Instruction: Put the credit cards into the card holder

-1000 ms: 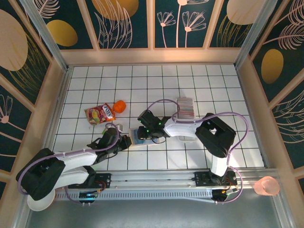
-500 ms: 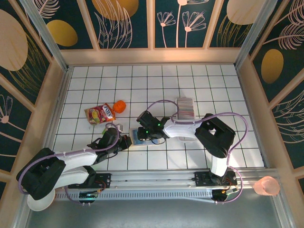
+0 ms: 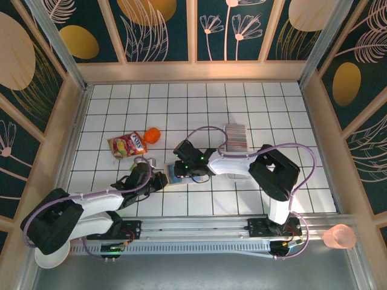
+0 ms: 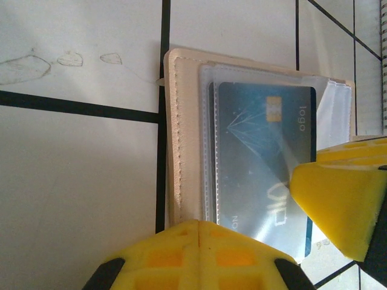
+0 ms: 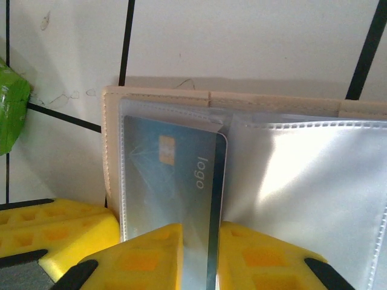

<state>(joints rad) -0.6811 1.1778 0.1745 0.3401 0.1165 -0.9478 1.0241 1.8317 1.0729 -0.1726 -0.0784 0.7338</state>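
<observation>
over a blue card [image 5: 172, 181] inside the card holder [image 5: 112, 151], the right gripper [image 5: 202, 232] is part open near the front edge of the tabletop [image 3: 242, 103]; left gripper [image 4: 199, 232] fully closed.

The beige card holder [image 3: 172, 177] lies open and flat just below frame centre, its clear plastic sleeves showing. A blue-grey credit card [image 4: 257, 157] marked "logo" sits partly inside one sleeve. The remaining cards [image 3: 236, 137] overlap in a row right of centre.
</observation>
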